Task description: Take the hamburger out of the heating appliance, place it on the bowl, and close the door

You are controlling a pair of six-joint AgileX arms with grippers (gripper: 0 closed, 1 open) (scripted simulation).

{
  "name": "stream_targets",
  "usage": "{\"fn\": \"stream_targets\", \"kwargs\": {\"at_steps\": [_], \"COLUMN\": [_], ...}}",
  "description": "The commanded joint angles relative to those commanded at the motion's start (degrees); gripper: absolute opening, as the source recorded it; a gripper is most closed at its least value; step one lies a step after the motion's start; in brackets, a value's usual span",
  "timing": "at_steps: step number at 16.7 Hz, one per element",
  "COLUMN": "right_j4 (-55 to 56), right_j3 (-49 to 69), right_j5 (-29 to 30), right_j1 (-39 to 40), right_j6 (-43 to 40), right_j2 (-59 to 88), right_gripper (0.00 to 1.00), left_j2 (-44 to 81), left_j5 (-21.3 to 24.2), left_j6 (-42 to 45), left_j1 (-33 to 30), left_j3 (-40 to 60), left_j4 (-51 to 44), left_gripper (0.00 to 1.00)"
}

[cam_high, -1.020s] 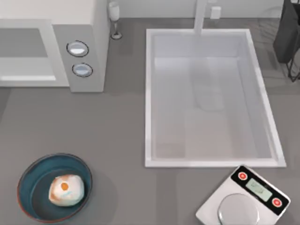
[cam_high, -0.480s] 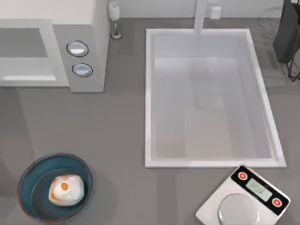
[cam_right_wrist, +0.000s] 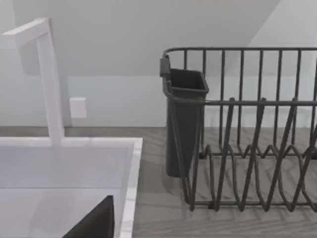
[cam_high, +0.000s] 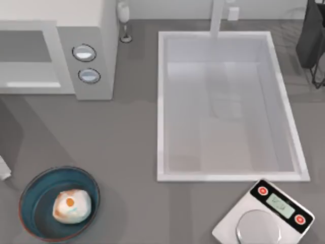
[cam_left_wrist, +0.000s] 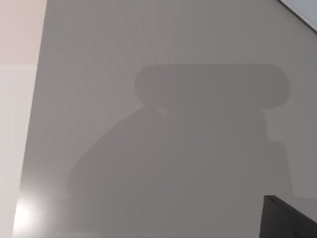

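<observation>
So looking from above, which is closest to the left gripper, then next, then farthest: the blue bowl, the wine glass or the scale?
From the left gripper at the left edge:
1. Blue bowl, left side, just beside it.
2. Wine glass, at the back.
3. Scale, far right.

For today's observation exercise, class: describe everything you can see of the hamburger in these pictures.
The hamburger is a small rounded lump, whitish-cream with tan-orange edges and one orange spot on top. It looks soft and bun-like, in one piece. It sits inside the bowl, a shallow dark blue-teal dish with a thin reddish-brown rim, slightly towards the bowl's right side, near the table's front left corner in the top view. Only the bowl touches it; no pincer is on it.
</observation>
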Motion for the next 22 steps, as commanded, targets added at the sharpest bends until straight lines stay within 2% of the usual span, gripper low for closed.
{"fn": "stream_targets", "kwargs": {"at_steps": [6, 12, 14, 16, 22], "right_j4": [0.00, 0.00, 0.00, 0.00, 0.00], "right_j3": [0.00, 0.00, 0.00, 0.00, 0.00], "right_j5": [0.00, 0.00, 0.00, 0.00, 0.00], "right_j1": [0.00, 0.00, 0.00, 0.00, 0.00], "right_j6": [0.00, 0.00, 0.00, 0.00, 0.00], "right_j2": [0.00, 0.00, 0.00, 0.00, 0.00], "right_gripper": [1.00, 1.00, 1.00, 1.00, 1.00], "left_j2": [-14.26, -15.48, -16.33, -18.00, -25.03], "left_j5": [-7.66, -8.55, -10.13, -13.09, -24.78], "left_j6": [-12.78, -14.28, -16.08, -19.43, -32.77], "left_j1": [-13.74, -15.06, -17.11, -21.39, -40.01], "left_j3": [-12.40, -13.68, -14.24, -15.31, -19.66], "left_j4": [4.59, 5.09, 5.18, 5.36, 6.11], "left_gripper": [0.00, 0.00, 0.00, 0.00, 0.00]}}
